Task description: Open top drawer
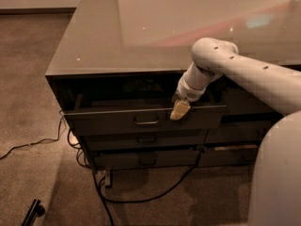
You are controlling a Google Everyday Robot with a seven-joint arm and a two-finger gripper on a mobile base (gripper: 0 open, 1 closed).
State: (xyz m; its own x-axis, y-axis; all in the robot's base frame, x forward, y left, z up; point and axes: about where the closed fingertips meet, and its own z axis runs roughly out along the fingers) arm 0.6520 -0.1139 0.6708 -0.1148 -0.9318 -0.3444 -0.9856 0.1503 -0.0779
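Claw: the claw (180, 110), pale yellow at the tip, sits at the upper edge of the top drawer's (108, 120) front panel, tip pointing down over the lip.
Claw's grip: whether it is spread or pressed together cannot be told; it shows as one pale shape against the dark panel.
Arm: a white arm (254, 76) comes in from the right of the view, bends at a rounded joint above the claw and drops to it.
Top drawer: directly under the claw and stretching away to both sides, it stands pulled out partway from beneath the counter (117, 41), with a dark gap open behind its front panel.
Handle: the metal loop handle (146, 121) lies just left of the claw and slightly lower, at the panel's centre; the claw is beside it, not on it.
Lower drawers: two lower drawers (117, 140) sit below the claw, set back behind the top one's front.
Counter: a glossy grey top above and behind the claw, catching pink and white reflections.
Floor: brown concrete (33, 102) spreads below and left of the claw; black cables (155, 197) trail across it under the drawers.
Robot body: a white curved shell (277, 173) fills the corner below and right of the claw.
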